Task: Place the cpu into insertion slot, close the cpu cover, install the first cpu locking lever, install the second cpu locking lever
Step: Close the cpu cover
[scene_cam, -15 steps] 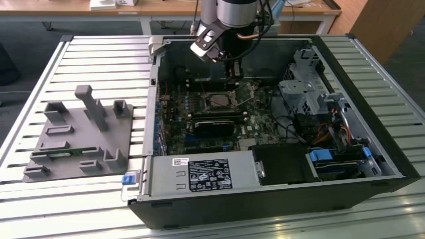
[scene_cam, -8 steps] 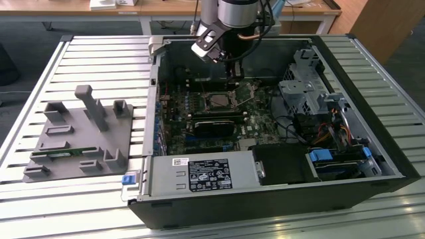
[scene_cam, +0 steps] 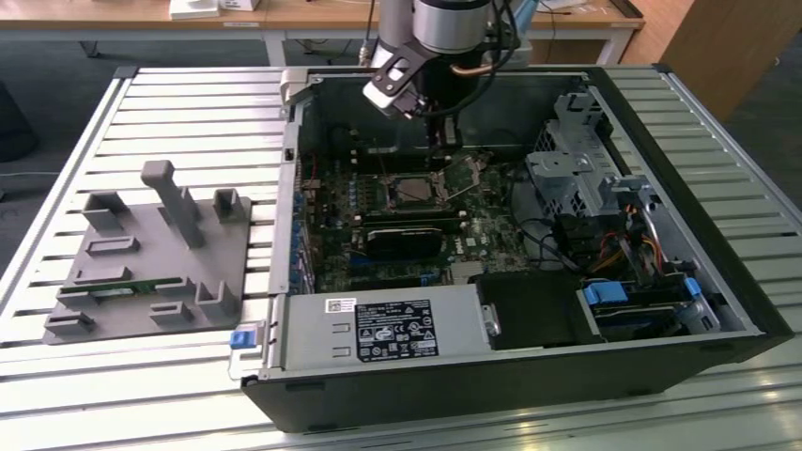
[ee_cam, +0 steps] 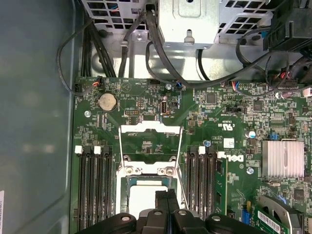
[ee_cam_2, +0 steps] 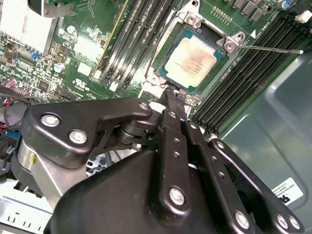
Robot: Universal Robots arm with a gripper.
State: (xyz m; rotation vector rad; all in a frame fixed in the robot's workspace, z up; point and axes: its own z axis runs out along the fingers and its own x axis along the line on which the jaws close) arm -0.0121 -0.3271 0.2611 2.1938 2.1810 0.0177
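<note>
The cpu (ee_cam_2: 194, 59), a dull silver square chip, lies seated in the insertion slot (ee_cam_2: 170, 61) on the green board. It also appears in the first wrist view as the cpu (ee_cam: 142, 196), just past my fingertips. The cpu cover (ee_cam: 151, 127), a thin silvery frame, is swung back open beyond the insertion slot (ee_cam: 130, 181). Two thin wire levers (ee_cam: 120, 155) stand raised along its sides, and one lever (ee_cam_2: 270, 49) shows as a rod beside the socket. My gripper (ee_cam_2: 168, 93) hovers at the socket's edge, shut and holding nothing. In the exterior view the gripper (scene_cam: 441, 143) hangs above the socket (scene_cam: 411, 191).
Long black memory slots (ee_cam: 92, 185) flank the socket on both sides. A black block (scene_cam: 401, 240) sits nearer the case front, with the power supply (scene_cam: 376, 329) below it and a drive cage (scene_cam: 577, 178) with cables at the exterior view's right. A grey fixture (scene_cam: 150, 254) lies outside the case.
</note>
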